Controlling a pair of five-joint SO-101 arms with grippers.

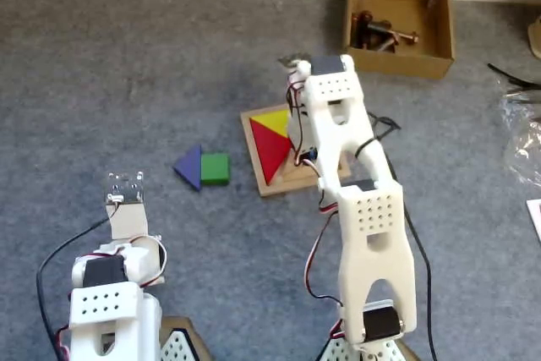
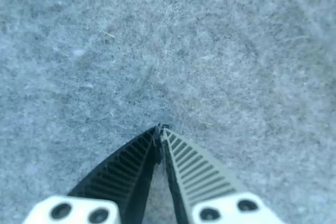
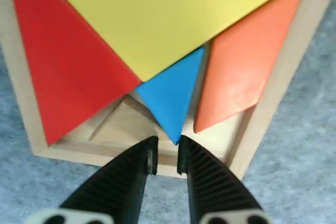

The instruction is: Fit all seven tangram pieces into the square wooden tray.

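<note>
Nearest, at the left, the left gripper [image 1: 125,185] is clenched, tips touching, over the grey carpet [image 1: 101,82]. The right gripper [image 3: 165,153] sits at the near edge of the square wooden tray [image 1: 283,185], slightly parted, with the tip of a small blue triangle [image 3: 170,95] at the gap. That piece lies in the tray between the red triangle [image 3: 68,61], yellow triangle [image 3: 168,19] and orange piece [image 3: 241,72]. Left of the tray, a green square [image 1: 215,168] touches a blue-violet triangle [image 1: 190,166].

The yellow piece [image 3: 157,19] looks smooth and glossy, the tray [image 3: 278,98] bare wood, the cloth [image 1: 127,82] fuzzy.
</note>
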